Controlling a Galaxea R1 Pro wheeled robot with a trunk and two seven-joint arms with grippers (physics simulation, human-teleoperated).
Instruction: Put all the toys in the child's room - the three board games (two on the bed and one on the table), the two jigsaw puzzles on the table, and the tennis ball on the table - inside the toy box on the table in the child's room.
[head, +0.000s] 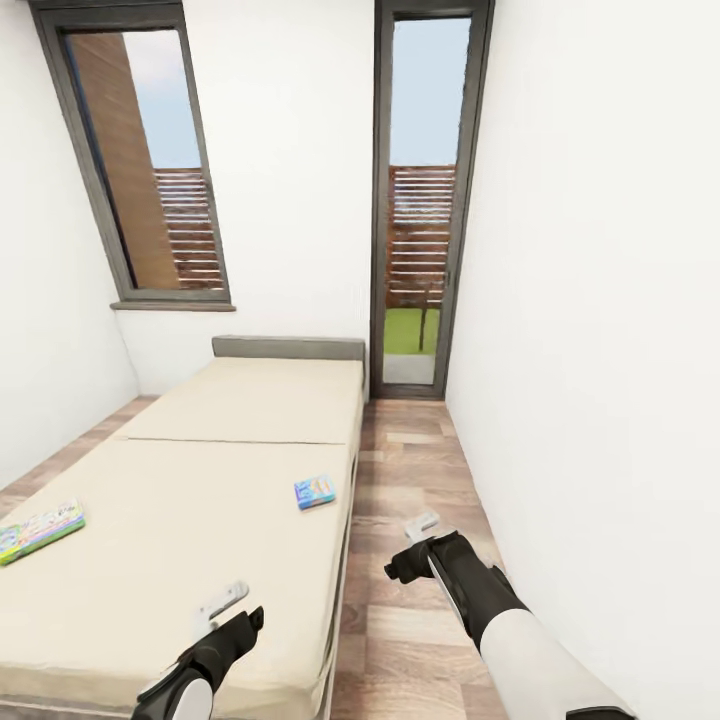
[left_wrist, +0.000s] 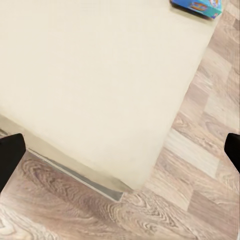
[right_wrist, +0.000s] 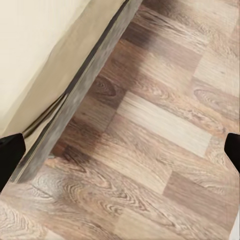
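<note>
A cream bed (left_wrist: 95, 75) slants across the wood plank floor (left_wrist: 200, 165), one corner of its mattress jutting out above a thin grey base edge. A small blue board game (left_wrist: 197, 7) lies flat on the mattress right at its long edge beside the floor. The left gripper's (left_wrist: 120, 150) dark fingertips (left_wrist: 10, 155) stand wide apart with nothing between them

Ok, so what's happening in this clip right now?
The robot stands at the foot of a beige bed in a white-walled room, holding nothing. Its left gripper hangs over the mattress corner, and its right gripper is over the wood plank floor; both look open. Two board games lie untouched on the bed: a small blue box near the right edge and a longer pale colourful box at the left edge.
</note>
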